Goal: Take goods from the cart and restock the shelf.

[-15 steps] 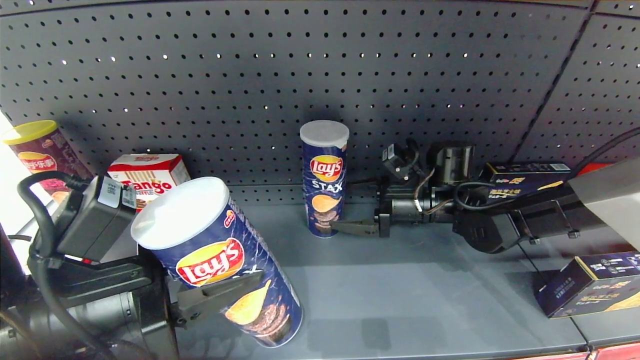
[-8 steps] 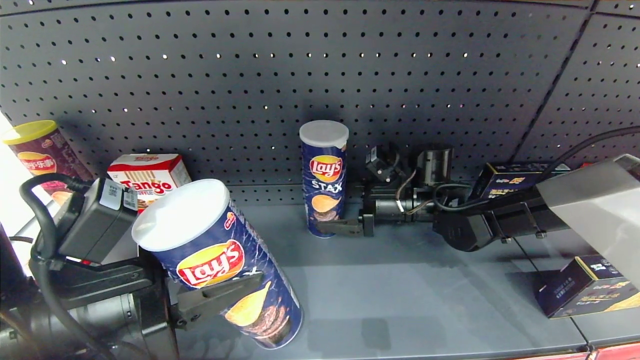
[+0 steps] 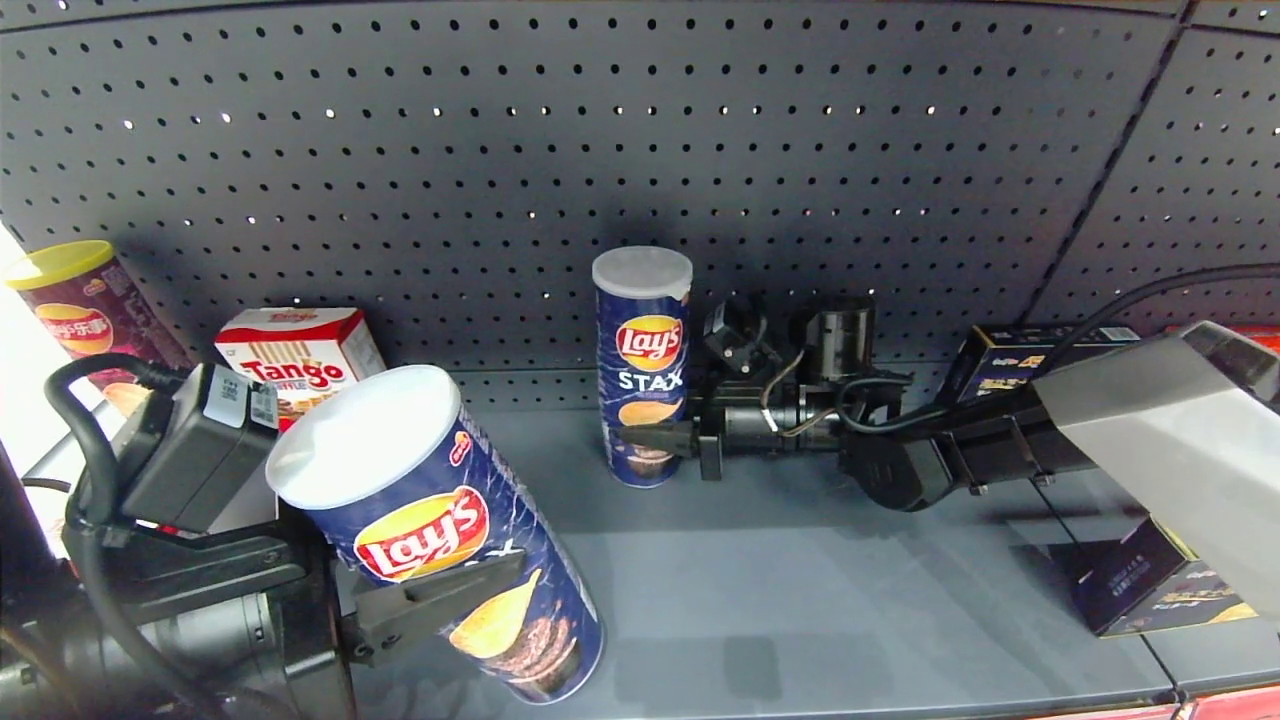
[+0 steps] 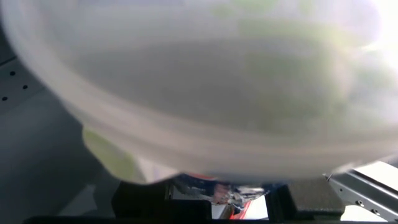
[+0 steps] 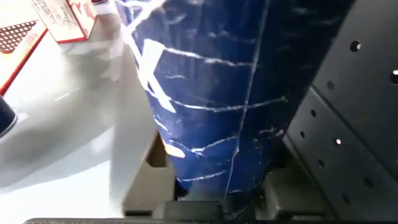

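Perforated pegboard (image 3: 800,150) backs a smooth shelf (image 3: 800,600); left gripper (image 3: 445,580) holds a tilted tube (image 3: 420,515), right gripper (image 3: 650,437) clasps an upright tube (image 3: 642,340).

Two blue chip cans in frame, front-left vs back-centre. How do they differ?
Front can leans tilted, clamped in the left gripper; back can stands upright on the shelf by the pegboard, right gripper at its base. Front can sits nearer the shelf edge. Both are blue with white lids.
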### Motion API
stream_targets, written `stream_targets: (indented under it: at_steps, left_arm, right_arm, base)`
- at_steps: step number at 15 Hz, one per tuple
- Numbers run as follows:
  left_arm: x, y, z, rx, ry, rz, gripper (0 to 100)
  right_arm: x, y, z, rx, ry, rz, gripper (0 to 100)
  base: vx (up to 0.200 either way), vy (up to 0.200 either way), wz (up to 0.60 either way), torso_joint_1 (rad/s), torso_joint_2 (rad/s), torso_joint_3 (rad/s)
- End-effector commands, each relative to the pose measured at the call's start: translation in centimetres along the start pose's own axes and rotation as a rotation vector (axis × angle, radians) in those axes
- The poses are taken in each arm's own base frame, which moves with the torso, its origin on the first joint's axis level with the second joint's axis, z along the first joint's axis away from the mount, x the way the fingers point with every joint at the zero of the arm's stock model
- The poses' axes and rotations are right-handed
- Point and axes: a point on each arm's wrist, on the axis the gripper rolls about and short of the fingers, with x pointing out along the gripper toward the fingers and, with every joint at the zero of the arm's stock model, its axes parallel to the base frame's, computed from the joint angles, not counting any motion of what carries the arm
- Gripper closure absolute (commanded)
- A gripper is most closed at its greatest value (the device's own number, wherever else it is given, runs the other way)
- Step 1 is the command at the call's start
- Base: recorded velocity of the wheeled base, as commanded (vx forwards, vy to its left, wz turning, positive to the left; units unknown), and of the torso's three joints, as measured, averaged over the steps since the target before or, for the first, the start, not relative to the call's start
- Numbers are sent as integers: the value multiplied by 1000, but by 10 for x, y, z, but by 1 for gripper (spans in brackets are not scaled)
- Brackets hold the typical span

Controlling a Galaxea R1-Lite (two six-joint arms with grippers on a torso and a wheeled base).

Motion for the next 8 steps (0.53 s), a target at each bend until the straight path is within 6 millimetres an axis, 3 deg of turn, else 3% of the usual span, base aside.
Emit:
stream_targets:
  at_steps: [1, 4, 8]
  left_arm:
    - [-1, 1, 1, 1, -5, 10, 100]
    - [-3, 4, 3, 5, -15, 26, 100]
    - [-3, 4, 3, 6, -16, 26, 100]
  right_arm:
    - [-13, 10, 21, -19, -15, -3, 100]
    - [-40, 37, 46, -21, -13, -22, 100]
    - [-76, 102, 69, -21, -11, -2, 100]
  base:
    - [0, 0, 0, 0, 0, 0]
    - [0, 0, 0, 0, 0, 0]
    - [0, 0, 0, 0, 0, 0]
